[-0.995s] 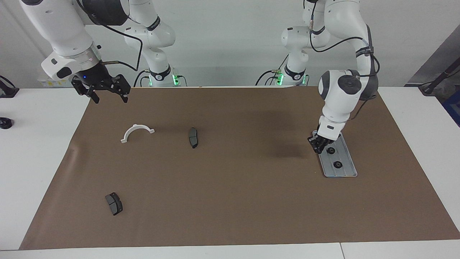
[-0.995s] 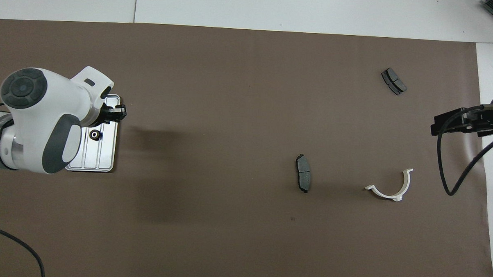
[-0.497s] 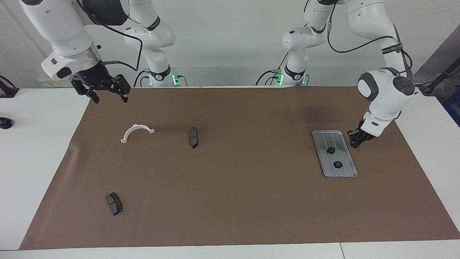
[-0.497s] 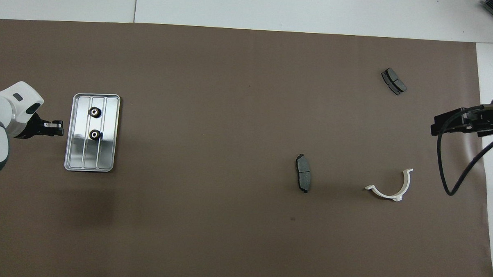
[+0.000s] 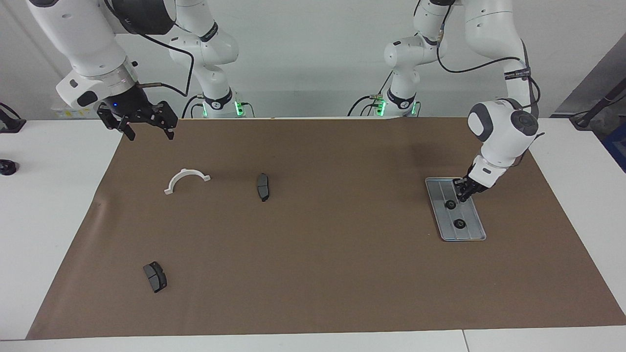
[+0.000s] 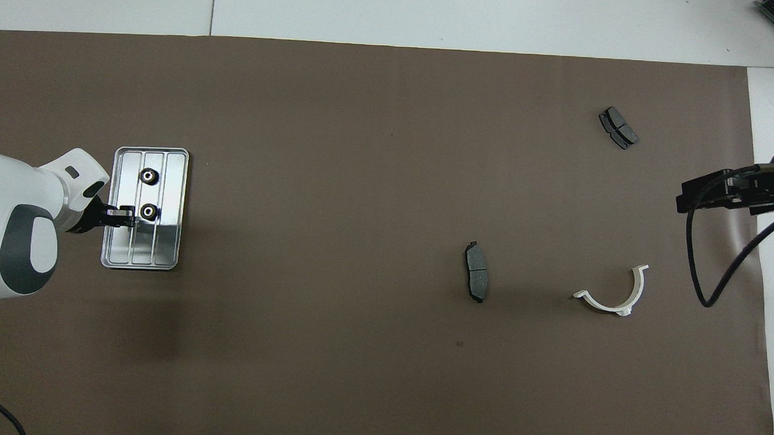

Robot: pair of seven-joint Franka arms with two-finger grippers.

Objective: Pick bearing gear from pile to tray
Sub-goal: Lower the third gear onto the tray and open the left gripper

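— Over the tray (image 5: 473, 230), at its edge toward the left arm's end of the bench, hangs the left gripper (image 5: 462, 195). Which way does a gear lie from it?

— The near gear (image 5: 450, 205) sits in the tray just beside it, toward the right arm's end. The far gear (image 5: 458, 223) lies in line with it along the tray's long axis, which runs away from the robots.

— Clenched or released?

— Clenched. Nothing shows in its grip.

— And the right gripper (image 5: 150, 134)?

— It waits, fingers released and empty, over the edge of the mat (image 5: 318, 274) at its own end.

— What is nearest it?

— The half-ring (image 5: 187, 180), then the pad farthest from the robots. The second pad (image 5: 155, 276) is beside the half-ring.

— Any gear among those?

— None that I can see; both visible gears are in the tray. If another turned up in that scatter, the right arm would have the shorter reach, I judge.
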